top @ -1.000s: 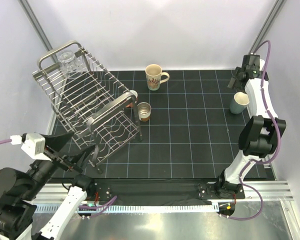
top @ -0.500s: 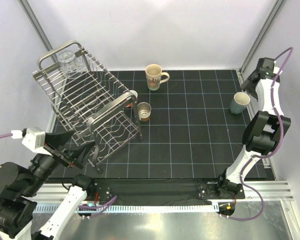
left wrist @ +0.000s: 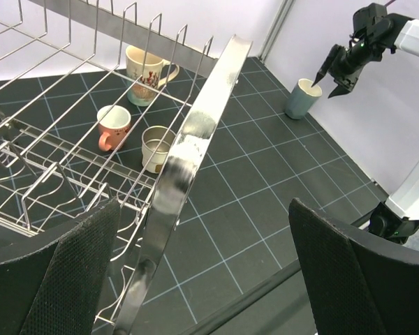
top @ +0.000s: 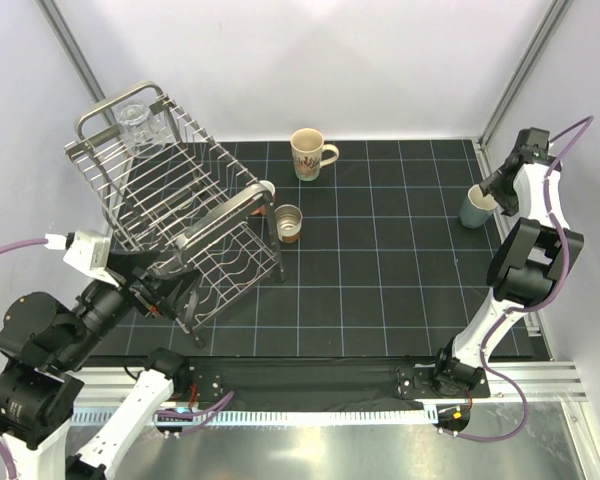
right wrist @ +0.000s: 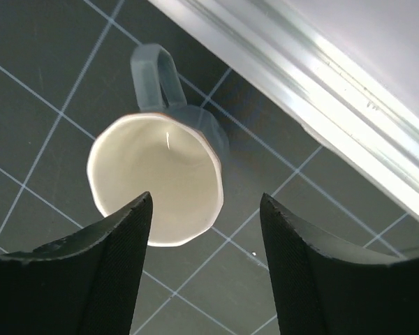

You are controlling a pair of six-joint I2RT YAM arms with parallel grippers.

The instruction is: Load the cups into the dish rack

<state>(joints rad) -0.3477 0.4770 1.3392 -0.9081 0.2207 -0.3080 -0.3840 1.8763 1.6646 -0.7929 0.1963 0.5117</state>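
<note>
The dish rack (top: 225, 213), a large silver wire frame with thin rods and thick tubular loop handles, stands on the left of the black gridded mat (top: 380, 290). We see the left gripper (left wrist: 204, 209) spread as wide as it goes at the rack's near end, with one tubular handle running between its fingers (whether it touches either we cannot tell); it holds nothing. The right gripper (right wrist: 206, 202) hangs partly open and empty over the mat's far-right corner, one finger above the mouth of the tall grey-teal cup (right wrist: 157, 178) and the other outside its rim. The large cream mug (top: 307, 153) with red-brown print stands upright at the mat's far edge, well apart from the rack. The clear glass (top: 135, 120) sits in the rack's far end. The salmon-pink mug (left wrist: 113, 123) and the small brown-based cup (left wrist: 157, 146) stand on the mat just beside the rack, near each other.
</note>
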